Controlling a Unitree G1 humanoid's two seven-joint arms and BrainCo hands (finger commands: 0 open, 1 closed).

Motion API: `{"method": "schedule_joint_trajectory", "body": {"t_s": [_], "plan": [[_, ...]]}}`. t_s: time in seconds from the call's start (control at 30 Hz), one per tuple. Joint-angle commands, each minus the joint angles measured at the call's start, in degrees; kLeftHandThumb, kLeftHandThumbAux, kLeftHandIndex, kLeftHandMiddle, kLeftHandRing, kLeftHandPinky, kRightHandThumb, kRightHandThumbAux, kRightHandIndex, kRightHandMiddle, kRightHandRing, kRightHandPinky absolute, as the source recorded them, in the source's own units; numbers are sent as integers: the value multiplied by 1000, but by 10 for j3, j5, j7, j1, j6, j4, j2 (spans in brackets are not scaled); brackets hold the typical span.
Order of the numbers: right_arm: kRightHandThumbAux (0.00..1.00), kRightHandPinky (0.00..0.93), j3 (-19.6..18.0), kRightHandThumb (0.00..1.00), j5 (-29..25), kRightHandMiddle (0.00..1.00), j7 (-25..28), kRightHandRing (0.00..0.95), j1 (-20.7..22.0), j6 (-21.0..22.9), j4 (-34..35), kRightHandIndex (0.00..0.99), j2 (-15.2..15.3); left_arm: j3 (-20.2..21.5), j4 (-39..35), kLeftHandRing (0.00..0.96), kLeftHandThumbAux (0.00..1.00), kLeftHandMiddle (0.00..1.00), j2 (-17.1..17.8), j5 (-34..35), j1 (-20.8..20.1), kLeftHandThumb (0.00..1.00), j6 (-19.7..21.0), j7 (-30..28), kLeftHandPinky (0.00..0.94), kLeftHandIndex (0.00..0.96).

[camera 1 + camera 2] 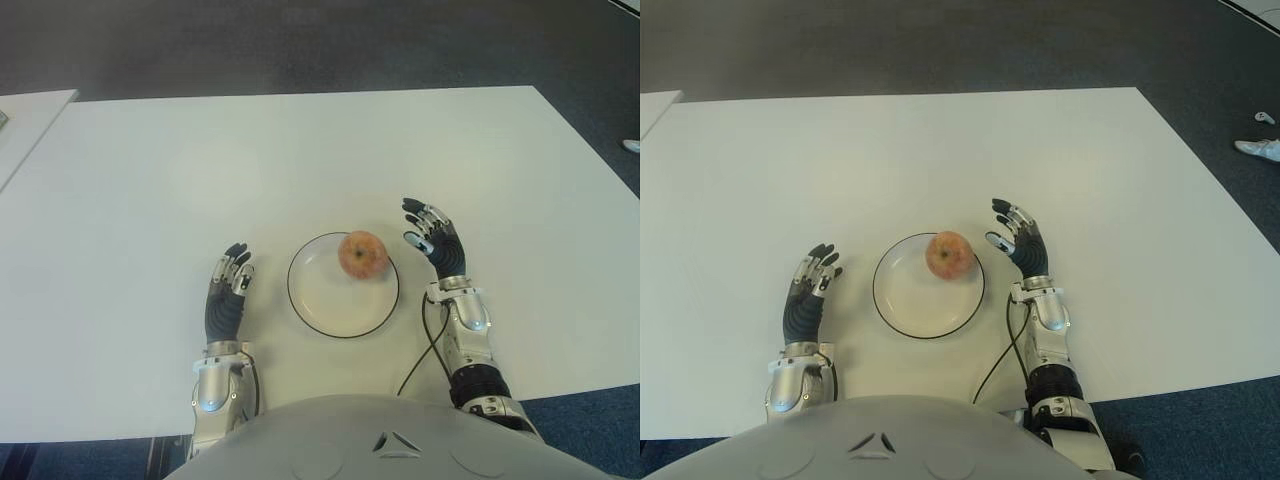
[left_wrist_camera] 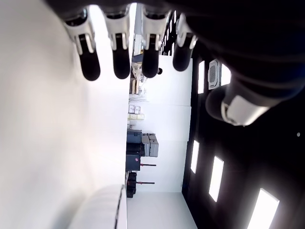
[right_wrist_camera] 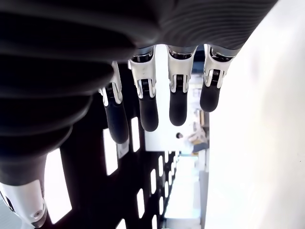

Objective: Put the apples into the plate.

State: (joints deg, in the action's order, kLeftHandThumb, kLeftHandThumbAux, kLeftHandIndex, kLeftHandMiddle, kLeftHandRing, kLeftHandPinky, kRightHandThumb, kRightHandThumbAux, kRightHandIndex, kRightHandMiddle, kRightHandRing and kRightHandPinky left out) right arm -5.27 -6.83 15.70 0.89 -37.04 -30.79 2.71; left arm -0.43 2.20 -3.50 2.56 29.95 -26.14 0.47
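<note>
Now, step: apple (image 1: 363, 254) sat in plate (image 1: 320, 300); I judged placing done.
Right hand (image 1: 432, 238): released, beside apple.
Left hand (image 1: 228, 283): released, left of plate.
Next: I'd withdraw.

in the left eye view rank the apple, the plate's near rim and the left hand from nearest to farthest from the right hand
Measured from the open right hand, beside the plate:
1. Red-yellow apple, on the plate's far right part, just to the hand's left.
2. Near rim of the round white black-edged plate, toward the robot's body.
3. Left hand, open, across the plate on its left side.
</note>
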Motion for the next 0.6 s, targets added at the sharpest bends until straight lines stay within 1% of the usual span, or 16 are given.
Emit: {"method": "schedule_joint_trajectory", "body": {"t_s": [0.03, 0.1, 0.3, 0.43, 0.5, 0.6], "plan": [[642, 167, 9, 369, -8, 245, -5, 178, -44, -8, -62, 325, -44, 0, 9, 162, 478, 160, 0, 0, -1, 60, 9, -3, 209, 163], [640, 169, 10, 369, -7, 243, -6, 176, -46, -5, -58, 320, -44, 0, 7, 166, 477, 163, 0, -2, -1, 59, 11, -1, 212, 166], [622, 205, 12, 388, -8, 244, -3, 186, -51, 3, -45, 312, -44, 1, 8, 153, 478, 155, 0, -1, -3, 61, 15, -1, 181, 153], [609, 205, 12, 405, -10, 238, -1, 189, -52, -1, -45, 300, -44, -1, 5, 157, 485, 157, -2, -2, -2, 65, 17, -1, 204, 155], [604, 206, 12, 409, -11, 233, 0, 188, -53, -3, -42, 286, -45, -2, 4, 166, 490, 161, -3, -4, -3, 68, 18, 1, 219, 159], [592, 192, 14, 390, -16, 212, 3, 176, -62, 3, -21, 229, -45, -3, 7, 179, 490, 169, -5, -8, -4, 68, 16, 3, 222, 160]]}}
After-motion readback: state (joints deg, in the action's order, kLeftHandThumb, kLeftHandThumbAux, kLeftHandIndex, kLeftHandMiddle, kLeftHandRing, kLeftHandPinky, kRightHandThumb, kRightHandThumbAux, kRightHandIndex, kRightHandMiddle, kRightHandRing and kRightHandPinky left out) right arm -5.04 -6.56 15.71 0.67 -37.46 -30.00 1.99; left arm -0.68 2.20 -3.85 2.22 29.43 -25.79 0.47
